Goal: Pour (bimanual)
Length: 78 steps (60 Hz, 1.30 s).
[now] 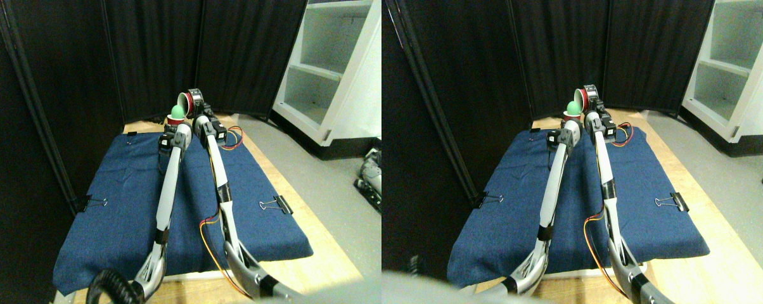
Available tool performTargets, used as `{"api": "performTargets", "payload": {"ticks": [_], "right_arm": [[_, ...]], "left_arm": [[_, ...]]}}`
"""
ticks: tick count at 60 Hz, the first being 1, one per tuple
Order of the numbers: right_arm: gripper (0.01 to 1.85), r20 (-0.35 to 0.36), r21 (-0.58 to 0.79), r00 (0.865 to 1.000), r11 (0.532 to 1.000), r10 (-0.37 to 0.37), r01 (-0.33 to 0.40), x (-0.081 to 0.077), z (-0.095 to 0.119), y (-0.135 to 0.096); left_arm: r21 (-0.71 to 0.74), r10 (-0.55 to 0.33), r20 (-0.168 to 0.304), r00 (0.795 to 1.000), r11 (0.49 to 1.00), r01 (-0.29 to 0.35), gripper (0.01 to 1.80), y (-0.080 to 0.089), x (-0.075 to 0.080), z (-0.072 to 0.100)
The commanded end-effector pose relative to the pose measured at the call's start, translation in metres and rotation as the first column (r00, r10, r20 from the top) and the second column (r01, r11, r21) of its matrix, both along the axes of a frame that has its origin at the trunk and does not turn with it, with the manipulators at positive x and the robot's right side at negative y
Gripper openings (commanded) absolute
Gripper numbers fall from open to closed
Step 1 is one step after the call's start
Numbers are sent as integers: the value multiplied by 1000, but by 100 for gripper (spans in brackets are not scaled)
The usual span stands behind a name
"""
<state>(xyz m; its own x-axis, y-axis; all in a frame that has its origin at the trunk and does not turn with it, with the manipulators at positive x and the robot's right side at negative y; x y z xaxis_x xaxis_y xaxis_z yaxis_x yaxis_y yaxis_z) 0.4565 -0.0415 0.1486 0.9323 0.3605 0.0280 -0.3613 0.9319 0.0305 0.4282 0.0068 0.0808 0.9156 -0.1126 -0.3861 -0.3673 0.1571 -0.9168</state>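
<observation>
- Right claw (194, 107): appears clamped on the tilted red cup (187, 100), white inside facing the camera, mouth tipped toward the other cup. Jaws too small to see clearly; grip judged from the cup staying up in the air.
- Left claw (171, 130): sits right under the second red cup (173, 118), seemingly closed on it. That cup is upright, with a green ball (177, 111) at its mouth.
- Location: both cups are up in the air over the far edge of the table (318, 253), near its middle, above the blue cloth (121, 209).
- Handling (judgement): cups look like light, thin plastic that's easy to crush or slip. Grip the side wall mid-height with moderate force. The ball is light and will roll or bounce.
- Count: 2 red cups, 1 green ball, 2 claws, 3 binder clips (277, 204) seen on cloth edges.
</observation>
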Motion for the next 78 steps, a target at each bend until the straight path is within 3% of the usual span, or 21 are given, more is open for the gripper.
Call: {"api": "performTargets", "payload": {"ticks": [1, 13, 23, 26, 29, 38, 55, 62, 70, 78], "right_arm": [[33, 38, -15, 999, 1000, 22, -22, 2, 5, 2], [33, 54, -90, 998, 996, 23, -18, -1, 4, 3], [33, -14, 41, 998, 997, -66, 66, 1, 2, 0], [33, -50, 114, 994, 988, -100, 106, 2, 2, -3], [33, -91, 153, 981, 971, -172, 185, 1, 2, -5], [33, -121, 233, 970, 944, -212, 235, 0, 5, -9], [33, -212, 480, 961, 838, -178, 261, 3, 5, -17], [33, -277, 621, 945, 718, -175, 314, 5, 2, -20], [33, -302, 681, 937, 648, -174, 340, 4, 0, -26], [33, -299, 678, 935, 647, -191, 349, 3, -3, -34]], "left_arm": [[-16, 2, 36, 999, 1000, -2, 33, -3, 1, 7], [-12, -3, 40, 999, 1000, 3, 33, -1, 0, 7], [-16, -3, 40, 999, 1000, 4, 33, 0, -1, 7], [-8, -10, 45, 999, 1000, 10, 33, 1, -2, 8], [-5, -9, 51, 999, 1000, 9, 33, 3, -2, 9], [2, -20, 53, 998, 1000, 20, 33, 5, -2, 10], [10, -19, 67, 998, 1000, 19, 33, 6, -3, 9], [10, -23, 74, 997, 1000, 23, 33, 7, -1, 9], [22, -19, 88, 996, 1000, 17, 33, 11, 0, 10], [42, -26, 107, 994, 999, 22, 33, 20, 3, 12]]}}
